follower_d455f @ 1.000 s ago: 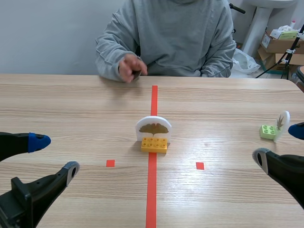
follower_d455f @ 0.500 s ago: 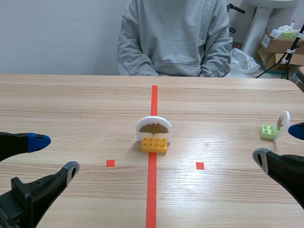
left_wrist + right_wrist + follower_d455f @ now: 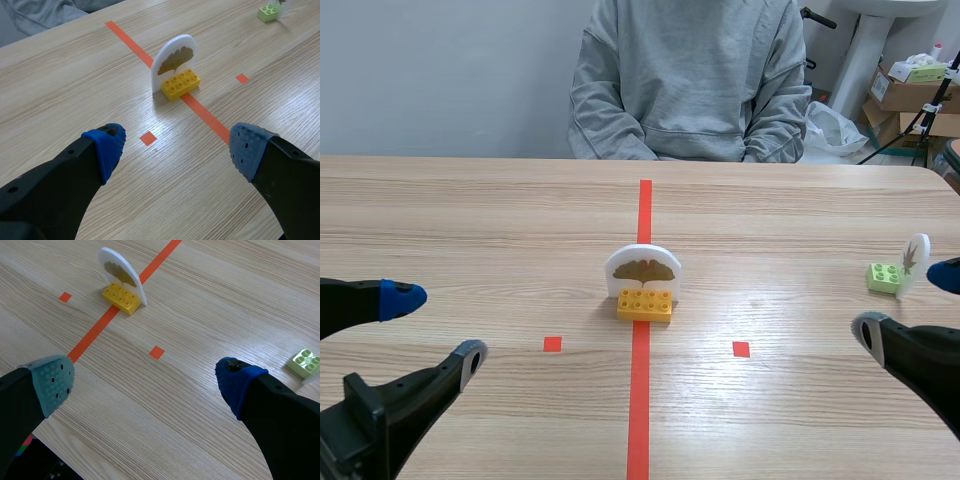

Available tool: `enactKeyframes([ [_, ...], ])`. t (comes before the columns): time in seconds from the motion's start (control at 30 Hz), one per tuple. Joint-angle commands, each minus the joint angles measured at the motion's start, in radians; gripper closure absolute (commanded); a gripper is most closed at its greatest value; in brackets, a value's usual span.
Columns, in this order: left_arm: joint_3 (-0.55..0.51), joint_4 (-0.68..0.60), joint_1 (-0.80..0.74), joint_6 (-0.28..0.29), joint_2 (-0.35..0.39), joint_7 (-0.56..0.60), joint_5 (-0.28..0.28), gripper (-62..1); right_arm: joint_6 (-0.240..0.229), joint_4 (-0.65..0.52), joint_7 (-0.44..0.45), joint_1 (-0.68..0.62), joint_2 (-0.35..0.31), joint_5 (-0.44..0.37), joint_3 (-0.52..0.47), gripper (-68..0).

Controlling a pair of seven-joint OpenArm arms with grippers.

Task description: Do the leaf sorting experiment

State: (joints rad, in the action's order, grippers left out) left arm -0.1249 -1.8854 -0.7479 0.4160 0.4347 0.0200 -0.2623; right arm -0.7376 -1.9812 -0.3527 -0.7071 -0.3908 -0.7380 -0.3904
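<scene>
A white arched card with a yellow-brown ginkgo leaf (image 3: 643, 268) stands in a yellow brick (image 3: 645, 304) on the red centre line; the card (image 3: 175, 56) and brick (image 3: 181, 84) lie well ahead of my left gripper, and the brick (image 3: 121, 298) ahead of my right. A second white leaf card (image 3: 915, 259) stands by a light green brick (image 3: 885, 277) at the right edge, close to my right gripper; the green brick (image 3: 305, 363) shows beside its finger. My left gripper (image 3: 430, 325) (image 3: 175, 147) is open and holds nothing. My right gripper (image 3: 910, 305) (image 3: 145, 377) is open and holds nothing.
A person in a grey sweatshirt (image 3: 690, 75) sits across the table, hands out of sight below the far edge. Cardboard boxes (image 3: 910, 95) and a stand sit off the table at the back right. Small red tape squares (image 3: 552, 344) (image 3: 741, 349) flank the centre line.
The person's hand, which was over the far edge of the table, has drawn back out of view. Both arms and both leaf cards stay where they were.
</scene>
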Motion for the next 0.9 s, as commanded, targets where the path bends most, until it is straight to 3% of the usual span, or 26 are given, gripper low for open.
enactKeyframes([
  [0.0, 0.001, -0.018, 0.003, -0.002, -0.007, 0.013, -0.01, -45.4, -0.008, 0.002, 0.011, 0.011, -0.014, -0.01, -0.002, -57.6],
  [0.87, 0.001, -0.018, 0.003, -0.002, -0.007, 0.013, -0.01, -45.4, -0.008, 0.002, 0.011, 0.011, -0.014, 0.001, -0.002, -57.6],
])
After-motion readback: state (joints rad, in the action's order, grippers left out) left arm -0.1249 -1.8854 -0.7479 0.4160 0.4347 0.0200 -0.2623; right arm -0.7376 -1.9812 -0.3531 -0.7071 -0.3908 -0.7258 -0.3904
